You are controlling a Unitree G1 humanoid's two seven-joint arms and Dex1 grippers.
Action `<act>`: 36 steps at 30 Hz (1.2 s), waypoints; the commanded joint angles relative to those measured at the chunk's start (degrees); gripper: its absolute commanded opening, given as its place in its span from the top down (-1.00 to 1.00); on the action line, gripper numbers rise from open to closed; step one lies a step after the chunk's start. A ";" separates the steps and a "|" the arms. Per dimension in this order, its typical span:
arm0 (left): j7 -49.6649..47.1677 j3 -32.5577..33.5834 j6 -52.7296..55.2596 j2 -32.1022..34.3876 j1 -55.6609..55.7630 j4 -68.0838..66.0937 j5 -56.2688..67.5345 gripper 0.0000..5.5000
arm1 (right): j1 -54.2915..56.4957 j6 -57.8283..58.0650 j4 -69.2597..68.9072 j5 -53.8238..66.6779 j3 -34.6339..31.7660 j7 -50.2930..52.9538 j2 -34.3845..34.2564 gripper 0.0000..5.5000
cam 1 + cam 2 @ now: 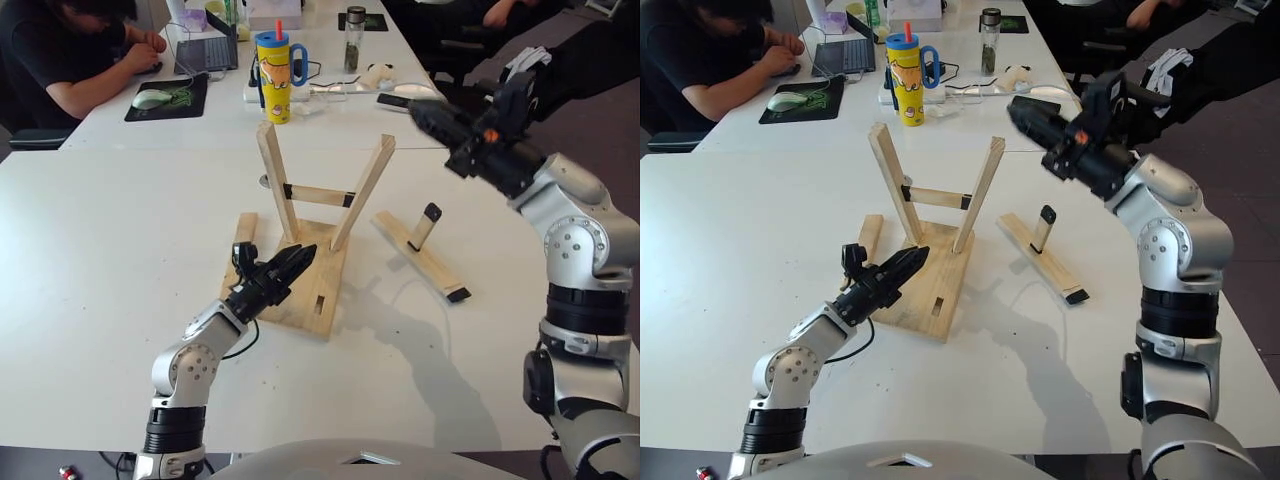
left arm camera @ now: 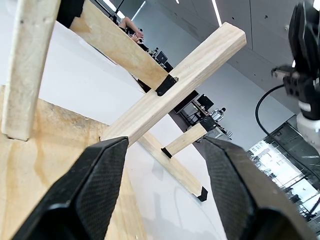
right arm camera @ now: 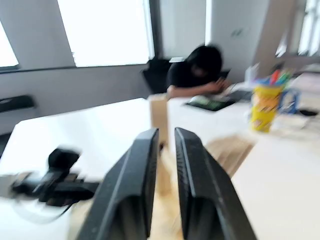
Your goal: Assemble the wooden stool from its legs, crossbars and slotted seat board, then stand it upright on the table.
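Observation:
The slotted seat board (image 1: 318,290) lies flat on the white table. Two legs (image 1: 275,180) (image 1: 366,188) stand in it, leaning apart, joined by a crossbar (image 1: 318,195). My left gripper (image 1: 292,264) hovers low over the board's near left part, open, with nothing between its fingers (image 2: 100,185); the left wrist view looks up at the legs and crossbar (image 2: 172,82). A loose leg (image 1: 422,257) with a short crossbar (image 1: 428,226) sticking up lies right of the board. Another wooden piece (image 1: 243,232) lies left of it. My right gripper (image 1: 418,112) hangs high at the right, shut and empty (image 3: 165,132).
A second table behind holds a yellow cup (image 1: 274,78), a bottle (image 1: 354,40), a phone (image 1: 398,100), a laptop (image 1: 205,50) and a mouse pad (image 1: 165,98), with a person seated there. The near table has free room at left and front.

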State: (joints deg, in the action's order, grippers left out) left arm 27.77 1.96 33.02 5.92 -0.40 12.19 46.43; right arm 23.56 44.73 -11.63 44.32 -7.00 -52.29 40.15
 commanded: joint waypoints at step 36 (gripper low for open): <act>1.81 -1.46 1.20 3.70 1.23 0.47 -5.20 -0.62 | -5.33 -14.37 26.73 -38.93 15.40 7.18 0.55 0.25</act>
State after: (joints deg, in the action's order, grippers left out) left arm 29.49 1.16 34.54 8.93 0.03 12.66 42.63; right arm 18.60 30.09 14.18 7.02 7.71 -45.04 40.68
